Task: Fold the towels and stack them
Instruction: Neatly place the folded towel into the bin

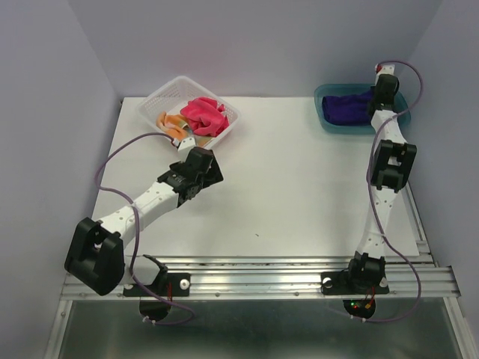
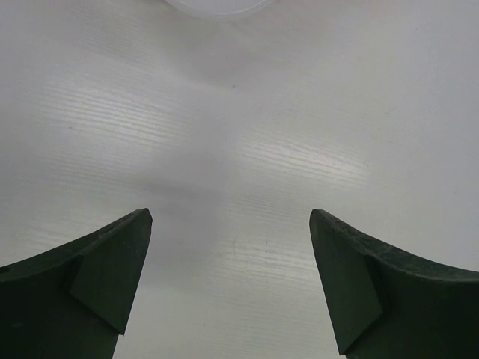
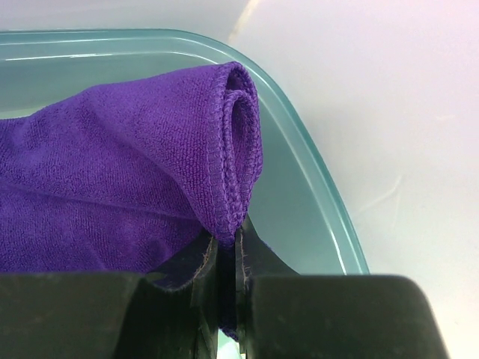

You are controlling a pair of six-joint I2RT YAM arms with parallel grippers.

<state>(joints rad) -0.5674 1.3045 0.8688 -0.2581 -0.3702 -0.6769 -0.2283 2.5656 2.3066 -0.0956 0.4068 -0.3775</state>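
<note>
Right tool [image 3: 227, 299] is clamped on a hemmed fold of the purple towel [image 3: 112, 187], which lies in the teal tray [image 3: 314, 179] with its long axis left-right. Left tool [image 2: 230, 217] stands apart above the tabletop [image 2: 239, 112]. Pink towel [image 1: 203, 116] and peach towel [image 1: 171, 122] sit bunched in the basket [image 1: 161, 97], their axes unclear.

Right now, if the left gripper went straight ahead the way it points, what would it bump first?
Probably the white basket, just ahead of the open left gripper. It tilts downward, though, so it might touch the table first; depth is hard to judge.
</note>
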